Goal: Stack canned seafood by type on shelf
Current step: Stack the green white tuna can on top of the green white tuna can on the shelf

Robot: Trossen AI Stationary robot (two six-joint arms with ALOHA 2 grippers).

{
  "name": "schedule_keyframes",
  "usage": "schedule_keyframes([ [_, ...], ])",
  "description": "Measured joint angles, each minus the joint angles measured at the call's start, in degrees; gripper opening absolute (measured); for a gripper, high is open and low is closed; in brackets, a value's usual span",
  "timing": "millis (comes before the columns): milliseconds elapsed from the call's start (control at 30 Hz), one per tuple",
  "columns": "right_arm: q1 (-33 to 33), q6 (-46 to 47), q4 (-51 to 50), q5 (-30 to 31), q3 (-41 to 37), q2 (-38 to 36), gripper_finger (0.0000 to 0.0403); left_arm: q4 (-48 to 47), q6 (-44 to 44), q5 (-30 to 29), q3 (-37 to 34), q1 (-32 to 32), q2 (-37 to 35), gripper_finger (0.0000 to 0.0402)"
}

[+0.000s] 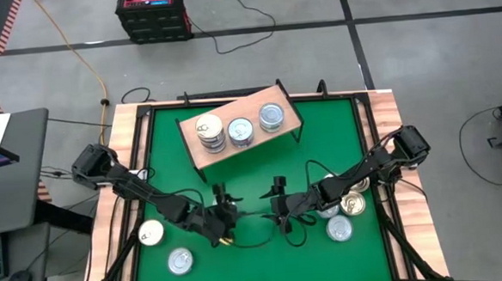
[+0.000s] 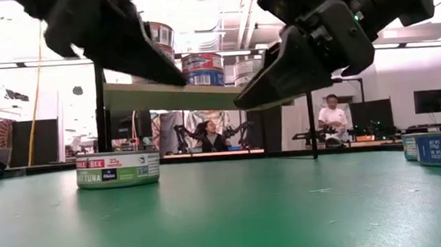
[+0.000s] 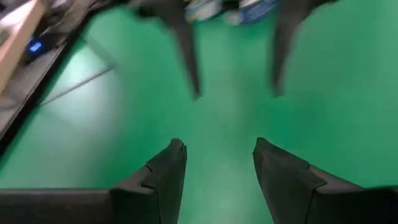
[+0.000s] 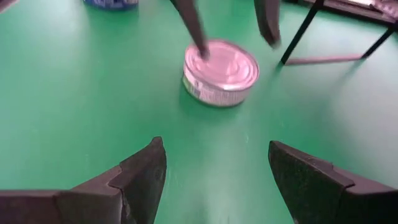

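About ten cans (image 1: 180,261), one shelf (image 1: 234,154), two arms (image 1: 142,187).

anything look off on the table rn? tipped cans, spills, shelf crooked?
The shelf sits skewed, rotated against the table edges, though level on its legs. Its cans stand upright, as do the loose ones. No spills or dents visible. Left gripper and right gripper are open and empty at mid-table.
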Motion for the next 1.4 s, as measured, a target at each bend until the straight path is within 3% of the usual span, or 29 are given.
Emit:
schedule_keyframes([
  [133, 0.01, 1.47, -2.32, -0.01, 0.0, -0.09, 0.0311, -2.59, -2.06, 6.48, 0.0, -0.39, -2.73, 0.018],
  [300, 0.13, 1.52, -2.24, -0.29, 0.0, 0.16, 0.0311, -20.42, -16.88, 16.14, 0.0, 0.41, -5.7, 0.018],
  [400, -0.28, 2.37, -1.18, -3.56, 0.0, 0.17, 0.0311, -29.79, -23.78, 20.51, 0.0, 0.34, -5.9, 0.018],
  [500, -1.6, 4.39, 0.0, -6.58, 0.0, 0.17, 0.0311, -35.36, -27.49, 21.95, 0.0, 0.33, -5.46, 0.018],
  [667, -4.14, 5.53, 3.77, -6.56, -0.01, 2.07, 0.0311, -37.94, -29.14, 21.75, -0.06, -0.42, -5.48, 0.018],
  [833, -4.68, 5.92, 14.16, -6.94, 0.11, 7.87, 0.0311, -32.07, -29.55, 21.71, -5.63, 0.19, -5.2, 0.018],
  [1033, -5.95, 7.34, 9.41, -8.82, 1.36, 8.69, 0.0311, -21.87, -28.56, 16.76, -9.72, 1.2, -3.86, 0.018],
  [1333, -6.91, 9.08, -2.79, -13.86, 2.89, 8.61, 0.0311, 8.4, -9.75, 15.29, -11.12, 2.6, -0.41, 0.018],
  [1400, -6.88, 9.25, -5.27, -13.87, 2.89, 8.12, 0.0311, 10.55, -6.94, 16.11, -11.02, 2.6, 0.11, 0.018],
])
